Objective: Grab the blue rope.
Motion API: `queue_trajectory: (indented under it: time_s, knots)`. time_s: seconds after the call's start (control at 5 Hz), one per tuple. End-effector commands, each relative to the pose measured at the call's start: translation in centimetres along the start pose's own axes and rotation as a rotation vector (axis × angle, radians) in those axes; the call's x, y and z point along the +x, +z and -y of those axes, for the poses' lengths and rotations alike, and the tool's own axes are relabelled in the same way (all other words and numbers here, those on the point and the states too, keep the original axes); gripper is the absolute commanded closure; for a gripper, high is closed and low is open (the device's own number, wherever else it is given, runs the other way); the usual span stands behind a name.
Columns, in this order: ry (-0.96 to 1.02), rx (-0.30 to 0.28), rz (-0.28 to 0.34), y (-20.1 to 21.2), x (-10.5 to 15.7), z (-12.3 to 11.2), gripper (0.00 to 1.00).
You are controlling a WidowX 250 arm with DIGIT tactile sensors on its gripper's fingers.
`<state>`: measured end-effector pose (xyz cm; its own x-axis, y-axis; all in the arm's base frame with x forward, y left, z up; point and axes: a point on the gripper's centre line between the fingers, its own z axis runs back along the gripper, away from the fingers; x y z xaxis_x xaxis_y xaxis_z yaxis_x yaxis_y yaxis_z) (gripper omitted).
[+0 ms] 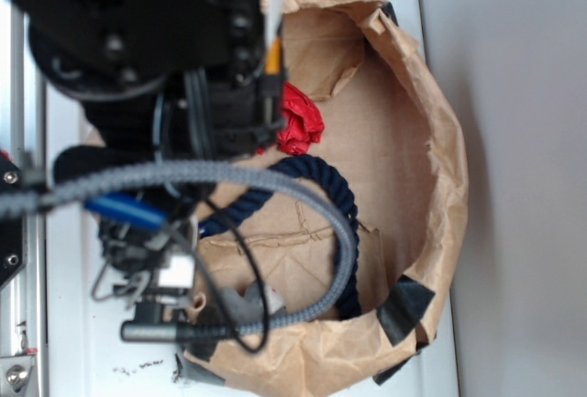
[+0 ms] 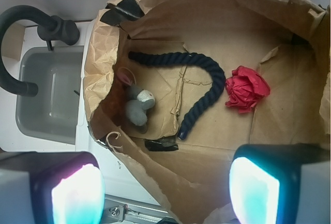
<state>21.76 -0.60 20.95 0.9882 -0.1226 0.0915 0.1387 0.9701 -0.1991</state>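
Note:
The blue rope [image 2: 209, 87] is a thick navy twisted cord lying in a hooked curve on the brown paper floor, one end near the black tape, the other tipped in shiny blue. In the exterior view the blue rope [image 1: 330, 181] arcs under the arm, partly hidden by cables. My gripper [image 2: 165, 195] hangs high above the paper's near wall, open, with nothing between its glowing pads [image 2: 76, 195]. The rope lies well ahead of the fingertips, untouched.
A crumpled brown paper wall [image 2: 106, 58] rings the work area. A red crumpled cloth [image 2: 246, 88] lies right of the rope. A grey stuffed mouse [image 2: 137, 107] sits left of it. A toy sink [image 2: 49, 92] with a black faucet [image 2: 23, 32] stands outside at left.

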Motion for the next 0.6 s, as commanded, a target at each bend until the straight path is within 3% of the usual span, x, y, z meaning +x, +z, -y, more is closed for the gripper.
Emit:
queue_trajectory:
  time_s: [0.0, 0.2, 0.4]
  knots:
    - [-0.24, 0.167, 0.058, -6.8, 4.9, -1.9, 0.0]
    - [-0.311, 0.14, 0.019, -9.4, 6.5, -2.2, 0.0]
    - [-0.355, 0.121, 0.027, -10.9, 8.4, -2.4, 0.0]
